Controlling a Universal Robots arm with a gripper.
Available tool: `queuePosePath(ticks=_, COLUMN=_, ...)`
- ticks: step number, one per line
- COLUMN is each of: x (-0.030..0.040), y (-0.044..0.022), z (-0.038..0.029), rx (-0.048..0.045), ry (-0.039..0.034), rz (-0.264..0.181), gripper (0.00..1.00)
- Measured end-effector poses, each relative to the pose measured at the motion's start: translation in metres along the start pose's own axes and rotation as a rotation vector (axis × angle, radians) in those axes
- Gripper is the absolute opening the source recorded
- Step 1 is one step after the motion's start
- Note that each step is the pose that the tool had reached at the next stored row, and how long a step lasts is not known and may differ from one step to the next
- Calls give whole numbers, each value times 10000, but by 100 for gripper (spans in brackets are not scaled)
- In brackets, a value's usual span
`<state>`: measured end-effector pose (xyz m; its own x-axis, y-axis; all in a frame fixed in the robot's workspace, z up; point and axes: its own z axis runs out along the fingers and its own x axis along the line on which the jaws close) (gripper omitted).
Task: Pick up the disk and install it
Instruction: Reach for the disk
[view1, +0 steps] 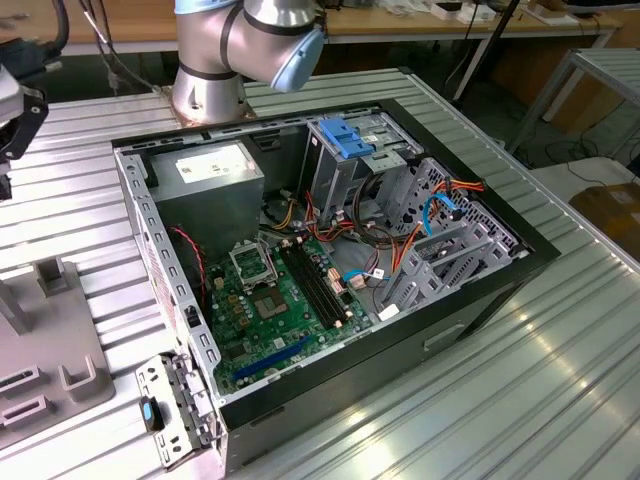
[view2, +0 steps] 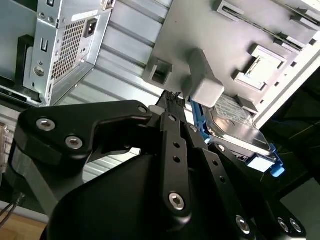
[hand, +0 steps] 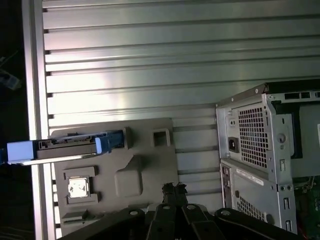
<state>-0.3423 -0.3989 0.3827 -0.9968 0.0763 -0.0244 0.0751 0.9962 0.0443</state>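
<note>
The disk (hand: 70, 145) stands on edge in a slot of a flat grey fixture plate (hand: 145, 165) on the slatted table. It is dark grey with a white label and blue rails. In the second wrist view the disk (view2: 235, 124) lies just past a grey block of the plate. My gripper (hand: 173, 188) hovers above the plate, a short way from the disk and not touching it. Its black fingertips (view2: 172, 98) are close together with nothing between them. The open computer case (view1: 330, 260) lies on its side in the middle of the table.
Inside the case are a green motherboard (view1: 275, 300), a grey power-supply box (view1: 205, 180) and a metal drive cage with a blue latch (view1: 345, 135). The fixture plate (view1: 50, 350) lies at the exterior view's left and also holds a small chip (hand: 78, 186). The table edge (hand: 32, 100) is close to the disk.
</note>
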Motion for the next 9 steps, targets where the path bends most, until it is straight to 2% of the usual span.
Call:
queuePosePath(ticks=4, x=223, y=-17, z=5, rx=0, ry=0, rz=-1, gripper=11)
queuePosePath(ticks=7, x=438, y=-34, z=9, rx=0, ry=-1, rz=0, gripper=11)
queuePosePath(ticks=8, x=546, y=-42, z=11, rx=0, ry=0, rz=-1, gripper=11)
queuePosePath(ticks=9, x=607, y=-47, z=14, rx=0, ry=-1, rz=0, gripper=11)
